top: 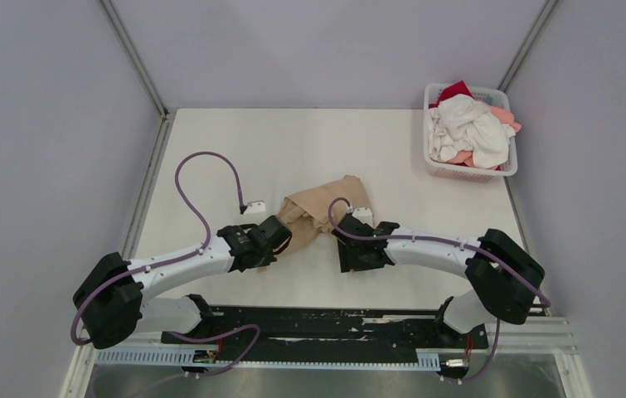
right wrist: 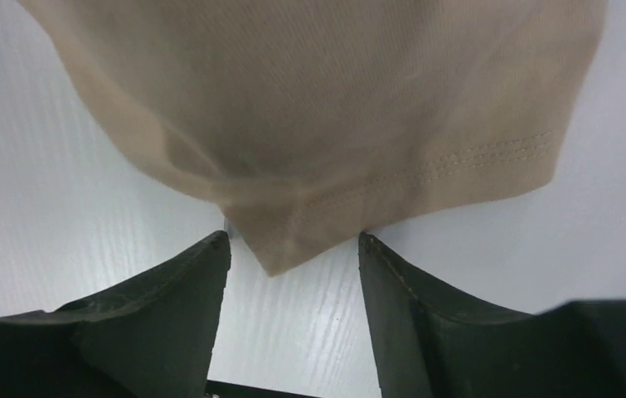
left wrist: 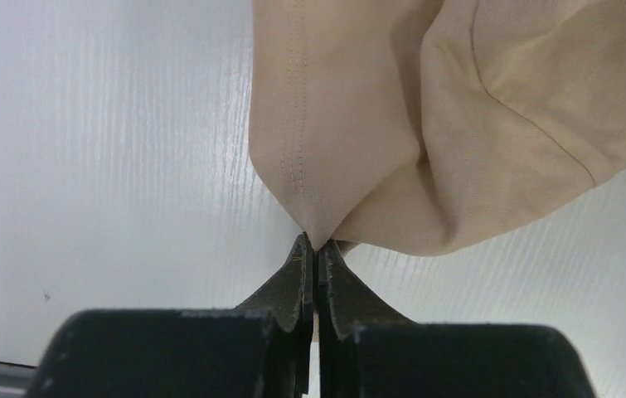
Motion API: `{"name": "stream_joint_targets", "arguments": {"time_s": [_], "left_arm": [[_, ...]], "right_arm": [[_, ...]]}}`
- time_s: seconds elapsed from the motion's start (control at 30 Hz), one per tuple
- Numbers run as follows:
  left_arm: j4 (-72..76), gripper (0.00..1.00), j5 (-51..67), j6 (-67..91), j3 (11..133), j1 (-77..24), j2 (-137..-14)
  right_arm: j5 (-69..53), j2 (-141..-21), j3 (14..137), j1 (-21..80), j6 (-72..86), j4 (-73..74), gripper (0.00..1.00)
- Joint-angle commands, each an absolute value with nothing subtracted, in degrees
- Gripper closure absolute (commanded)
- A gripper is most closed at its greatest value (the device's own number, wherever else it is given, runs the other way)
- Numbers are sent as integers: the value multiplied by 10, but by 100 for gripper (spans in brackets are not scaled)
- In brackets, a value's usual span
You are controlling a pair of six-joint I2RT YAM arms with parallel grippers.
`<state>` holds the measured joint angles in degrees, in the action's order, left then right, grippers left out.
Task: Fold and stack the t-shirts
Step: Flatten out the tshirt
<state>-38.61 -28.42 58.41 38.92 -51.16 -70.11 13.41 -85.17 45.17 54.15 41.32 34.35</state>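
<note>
The tan-beige t-shirt [top: 319,207] lies bunched in the middle of the table between my two arms. My left gripper [top: 280,235] is at its near left edge and is shut on a pinched corner of the tan cloth [left wrist: 351,133], its jaws pressed together on the fabric tip. My right gripper [top: 344,240] is open at the shirt's near right side. In the right wrist view a hemmed corner of the tan t-shirt [right wrist: 326,124] hangs between the spread fingers [right wrist: 185,282] without being gripped. White, coral-pink and red t-shirts [top: 468,131] are piled in the basket.
A white plastic lattice basket [top: 479,172] stands at the far right corner of the white table [top: 235,157]. Grey walls enclose the left, back and right sides. A black rail with cables runs along the near edge.
</note>
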Motion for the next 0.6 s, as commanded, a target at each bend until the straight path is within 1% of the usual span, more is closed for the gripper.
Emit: {"name": "stream_joint_targets", "arguments": {"time_s": [0.0, 0.03, 0.1, 0.17, 0.27, 0.33, 0.37, 0.5, 0.57], "left_arm": [[-373, 100, -309, 598, 388, -506, -687], [-375, 100, -313, 600, 386, -506, -685], [-375, 100, -318, 604, 382, -501, -682], [-369, 100, -318, 603, 379, -495, -678], [-365, 100, -322, 599, 377, -487, -671], [-367, 100, -325, 597, 374, -480, -667], [-367, 100, -325, 597, 372, -475, -665], [-367, 100, -328, 591, 363, -456, -652], [-372, 100, -333, 586, 364, -444, -644]], "right_arm": [[150, -882, 469, 542, 460, 330, 44], [157, -885, 468, 542, 469, 337, 49], [177, -893, 470, 541, 483, 361, 53], [198, -903, 474, 542, 492, 380, 60], [214, -911, 474, 541, 495, 381, 78], [230, -913, 476, 541, 492, 381, 96], [240, -912, 477, 540, 491, 381, 100], [271, -895, 481, 536, 472, 370, 100], [306, -873, 485, 535, 457, 362, 100]]}}
